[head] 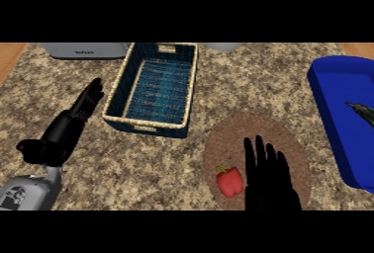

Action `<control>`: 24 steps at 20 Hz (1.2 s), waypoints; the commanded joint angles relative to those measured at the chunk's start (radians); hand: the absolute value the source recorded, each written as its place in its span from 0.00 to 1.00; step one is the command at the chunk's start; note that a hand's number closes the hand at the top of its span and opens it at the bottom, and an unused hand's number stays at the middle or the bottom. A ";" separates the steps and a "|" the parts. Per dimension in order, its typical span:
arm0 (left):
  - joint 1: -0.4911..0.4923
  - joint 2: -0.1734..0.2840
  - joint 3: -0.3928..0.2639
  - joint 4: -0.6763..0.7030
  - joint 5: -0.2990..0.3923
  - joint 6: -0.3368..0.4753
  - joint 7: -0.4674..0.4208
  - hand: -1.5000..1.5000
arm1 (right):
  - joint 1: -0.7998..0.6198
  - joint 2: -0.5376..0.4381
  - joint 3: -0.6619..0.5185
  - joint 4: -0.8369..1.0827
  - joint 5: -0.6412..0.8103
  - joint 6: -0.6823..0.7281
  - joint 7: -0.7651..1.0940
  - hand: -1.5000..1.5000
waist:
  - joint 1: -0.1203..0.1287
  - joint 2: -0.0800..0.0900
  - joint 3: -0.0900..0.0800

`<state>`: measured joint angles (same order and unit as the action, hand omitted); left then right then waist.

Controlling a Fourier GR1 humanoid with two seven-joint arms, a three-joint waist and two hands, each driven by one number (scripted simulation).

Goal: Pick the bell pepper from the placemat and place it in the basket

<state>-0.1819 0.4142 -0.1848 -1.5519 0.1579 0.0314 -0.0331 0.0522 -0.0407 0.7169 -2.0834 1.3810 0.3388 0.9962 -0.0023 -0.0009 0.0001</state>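
Glossy red bell pepper [229, 182] with green stem beside the spread, straight-fingered right hand [269, 185].

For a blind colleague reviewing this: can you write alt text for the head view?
A red bell pepper lies on a round brown placemat, with the open right robot hand just beside it. A blue basket stands farther back to the left, near the open left robot hand.

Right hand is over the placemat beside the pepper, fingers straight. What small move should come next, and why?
Probably shift the right hand a little to its left and curl its fingers round the bell pepper. The hand is open, fingers straight, just right of the pepper, which lies ungrasped on the placemat. The basket holds no pepper yet, so grasping comes first.
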 commanded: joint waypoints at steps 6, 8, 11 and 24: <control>-0.009 -0.031 0.054 -0.044 -0.036 -0.052 0.065 0.50 | -0.004 0.038 0.008 0.062 0.036 -0.102 0.024 0.00 | 0.002 0.000 0.000; -0.053 -0.065 0.058 0.015 -0.063 -0.056 0.057 0.50 | -0.028 0.039 0.026 0.077 0.017 -0.099 0.037 0.00 | 0.000 0.001 0.000; -0.060 -0.084 0.087 0.067 -0.070 -0.093 0.019 0.50 | 0.014 0.033 -0.005 0.048 0.014 -0.109 -0.045 0.00 | -0.002 0.001 0.000; 0.028 -0.137 0.111 -0.019 -0.128 -0.112 0.027 0.50 | 0.019 0.040 0.057 0.222 0.068 -0.190 0.047 0.00 | 0.002 0.000 0.000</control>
<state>-0.1574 0.3078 -0.0696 -1.5664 0.0515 -0.0887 -0.0113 0.0552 -0.0162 0.7086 -1.9475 1.4075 0.2205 0.9752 -0.0006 -0.0005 -0.0001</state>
